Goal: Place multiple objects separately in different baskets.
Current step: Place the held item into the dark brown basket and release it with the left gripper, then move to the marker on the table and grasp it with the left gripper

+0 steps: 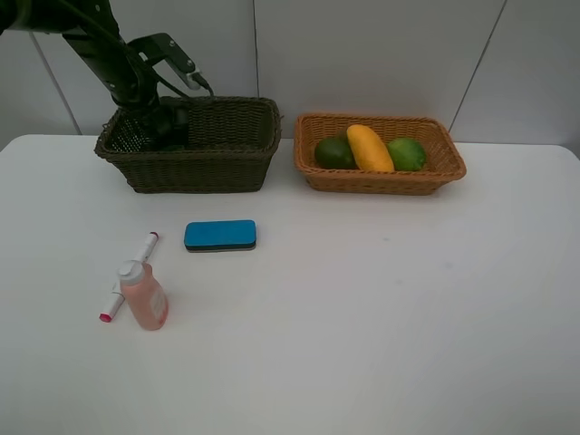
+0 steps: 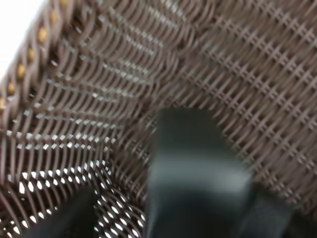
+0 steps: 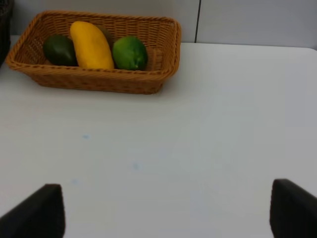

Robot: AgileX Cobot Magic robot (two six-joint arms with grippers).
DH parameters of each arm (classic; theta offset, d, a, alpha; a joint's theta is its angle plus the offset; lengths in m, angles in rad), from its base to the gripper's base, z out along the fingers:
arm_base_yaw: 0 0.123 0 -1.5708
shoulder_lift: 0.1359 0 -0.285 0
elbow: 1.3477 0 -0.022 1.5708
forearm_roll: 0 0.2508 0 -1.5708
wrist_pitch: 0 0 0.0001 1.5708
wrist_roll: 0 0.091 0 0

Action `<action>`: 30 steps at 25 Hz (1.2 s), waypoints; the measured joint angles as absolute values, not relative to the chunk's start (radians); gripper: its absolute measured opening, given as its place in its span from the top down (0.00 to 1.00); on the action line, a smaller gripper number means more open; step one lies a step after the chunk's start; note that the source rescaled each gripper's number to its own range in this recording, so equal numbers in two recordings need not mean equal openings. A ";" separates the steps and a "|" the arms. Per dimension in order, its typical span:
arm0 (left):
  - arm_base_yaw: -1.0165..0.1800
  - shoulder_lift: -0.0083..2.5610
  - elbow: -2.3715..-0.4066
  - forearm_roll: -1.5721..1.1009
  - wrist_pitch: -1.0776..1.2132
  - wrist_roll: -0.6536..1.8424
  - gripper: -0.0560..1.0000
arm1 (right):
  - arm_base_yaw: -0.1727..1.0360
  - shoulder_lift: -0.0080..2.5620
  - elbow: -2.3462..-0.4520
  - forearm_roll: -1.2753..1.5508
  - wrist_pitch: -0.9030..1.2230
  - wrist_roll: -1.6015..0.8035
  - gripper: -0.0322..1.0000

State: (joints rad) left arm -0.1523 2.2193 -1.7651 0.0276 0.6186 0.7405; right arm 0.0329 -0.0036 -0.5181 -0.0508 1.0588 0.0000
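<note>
Exterior high view: the left gripper (image 1: 166, 125) sits low inside the left end of the dark basket (image 1: 195, 172), whose wall hides the jaws. The left wrist view is blurred. It shows the weave and a dark block (image 2: 195, 168) against the basket floor. The jaws are apart, not clamped on that block; it cannot be told what the block is. The right gripper (image 3: 163, 213) is outside the exterior view. It hangs over the counter (image 1: 408, 317) to the right of the dark basket, jaws wide apart and empty.

Three items lie on the counter in front of the dark basket:
- The eraser (image 1: 220, 235) lies near the front wall, long axis parallel to it.
- The pink bottle (image 1: 145, 299) stands farther out, toward the basket's left end.
- The marker (image 1: 145, 246) lies diagonally and is partly hidden behind the bottle.

The left arm is judged nearer to all three.

The orange basket (image 1: 381, 181), just right of the dark basket, holds the avocado (image 1: 333, 153), mango (image 1: 369, 148) and green fruit (image 1: 407, 154). A brown kiwi is partly visible behind the mango.
</note>
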 joint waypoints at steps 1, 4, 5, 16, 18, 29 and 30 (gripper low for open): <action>-0.152 2.219 -1.765 0.028 0.618 0.741 0.04 | 0.033 -0.004 -0.518 -0.051 1.059 0.000 0.01; -0.152 2.219 -1.765 0.028 0.618 0.741 0.01 | 0.033 -0.004 -0.518 -0.051 1.059 0.000 0.01; -0.152 2.219 -1.765 0.028 0.618 0.741 0.01 | 0.033 -0.004 -0.518 -0.051 1.059 0.000 0.01; -0.151 2.216 -1.765 0.025 0.650 0.741 0.00 | 0.033 -0.004 -0.518 -0.051 1.059 0.000 0.01; -0.151 2.199 -1.765 0.025 0.669 0.741 0.00 | 0.033 -0.004 -0.518 -0.051 1.059 0.000 0.01; -0.151 1.992 -1.729 0.026 0.885 0.424 0.00 | 0.033 -0.004 -0.518 -0.051 1.059 0.000 0.01; -0.151 1.966 -1.702 0.026 0.891 0.399 0.00 | 0.033 -0.004 -0.518 -0.051 1.059 0.000 0.01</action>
State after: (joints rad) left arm -0.1511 1.9661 -1.7015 0.0264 0.8908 0.3993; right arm 0.0329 -0.0036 -0.5181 -0.0508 1.0588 0.0000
